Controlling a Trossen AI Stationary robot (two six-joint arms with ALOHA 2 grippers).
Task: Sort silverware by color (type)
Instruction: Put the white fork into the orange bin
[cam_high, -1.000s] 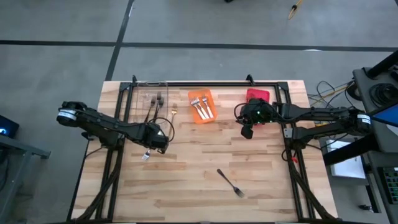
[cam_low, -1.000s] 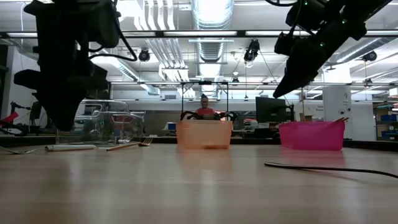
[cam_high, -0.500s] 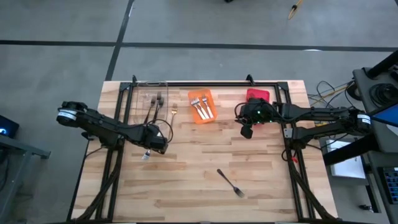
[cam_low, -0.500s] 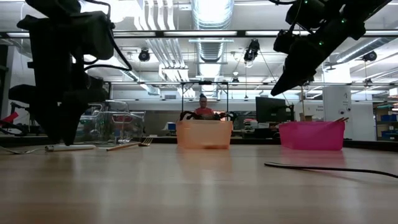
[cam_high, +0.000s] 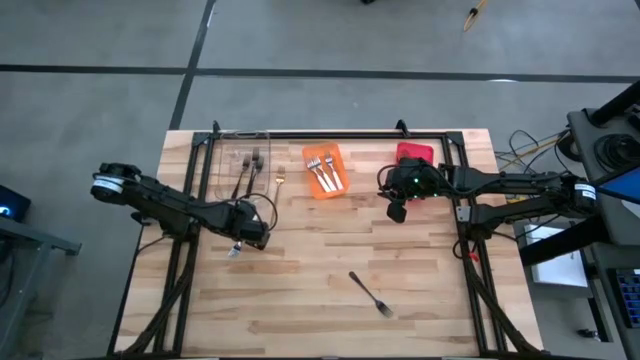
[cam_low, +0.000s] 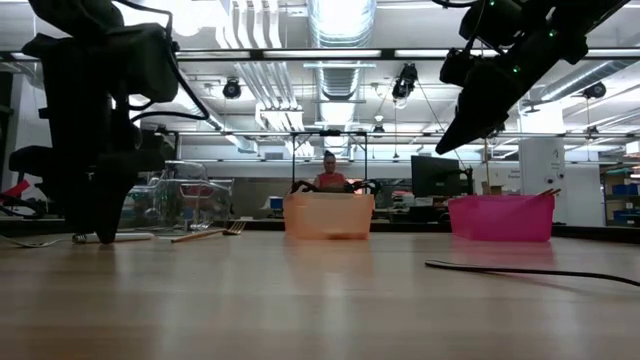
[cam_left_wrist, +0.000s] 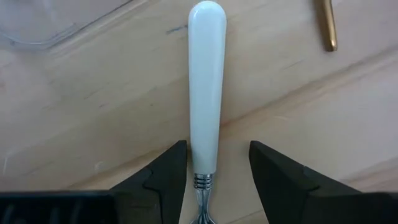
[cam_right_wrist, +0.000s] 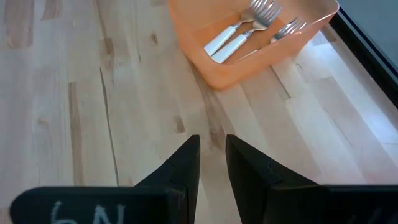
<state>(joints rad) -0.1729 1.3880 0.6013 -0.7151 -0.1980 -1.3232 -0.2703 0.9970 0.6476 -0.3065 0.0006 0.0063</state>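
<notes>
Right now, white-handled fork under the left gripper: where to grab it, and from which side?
Probably the white handle, near the ribbed collar. The white-handled fork lies flat on the table, so come straight down from above. The left gripper is open with a finger on either side of the handle, across its narrow width, so closing there should pinch it squarely. The right gripper waits near the orange bin.

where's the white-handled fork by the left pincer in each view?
High view: white-handled silver fork lies on the wooden table, under the left pincer.
Low view: white handle lies flat at far left, under the same pincer.
Left wrist view: fork lies mid-picture, between the open fingers.
Right wrist view: not in it.
Shared landmark: gold fork, nearby on the table.
</notes>
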